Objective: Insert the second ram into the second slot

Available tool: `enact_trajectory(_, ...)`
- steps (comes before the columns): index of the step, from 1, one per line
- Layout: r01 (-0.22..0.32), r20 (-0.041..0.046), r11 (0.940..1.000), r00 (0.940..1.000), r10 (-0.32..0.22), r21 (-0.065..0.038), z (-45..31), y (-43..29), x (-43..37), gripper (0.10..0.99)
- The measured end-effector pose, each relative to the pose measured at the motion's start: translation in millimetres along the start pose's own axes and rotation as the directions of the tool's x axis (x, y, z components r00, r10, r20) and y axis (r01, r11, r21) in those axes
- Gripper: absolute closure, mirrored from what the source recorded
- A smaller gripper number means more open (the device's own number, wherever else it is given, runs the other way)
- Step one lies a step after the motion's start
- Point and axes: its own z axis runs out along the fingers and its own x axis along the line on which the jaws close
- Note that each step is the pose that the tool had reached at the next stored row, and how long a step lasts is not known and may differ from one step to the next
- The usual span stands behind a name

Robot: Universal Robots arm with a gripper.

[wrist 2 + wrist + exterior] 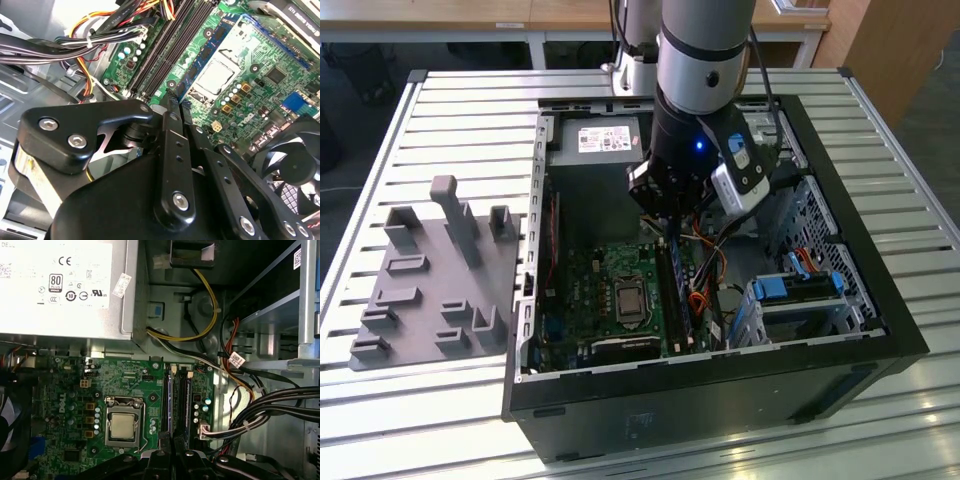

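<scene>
A blue ram stick (207,50) with dark chips is held in my gripper above the memory slots; I cannot tell if it is the second ram. Black memory slots (170,55) run alongside it, away from the socket. My gripper (179,102) hangs just above one end of these slots, its two black fingers almost together with the end of the ram stick between them. In the first wrist view the gripper (173,450) lines up with the ram (168,400) and slots. In the exterior view the gripper (665,222) is inside the open computer case, over the ram (678,290).
The power supply (605,140) sits at the case's far end. Bundled cables (100,35) cross beside the slots. A drive cage with blue latches (795,290) fills the exterior view's right side. A grey holder block (430,280) lies outside the case. A fan (295,160) is near the socket.
</scene>
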Motion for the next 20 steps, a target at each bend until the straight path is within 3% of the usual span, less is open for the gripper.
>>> enact_trajectory(20, 0.0, -0.0002, 1.0, 1.0, 0.0, 0.0, 6.1, -0.2, 0.0, 0.949)
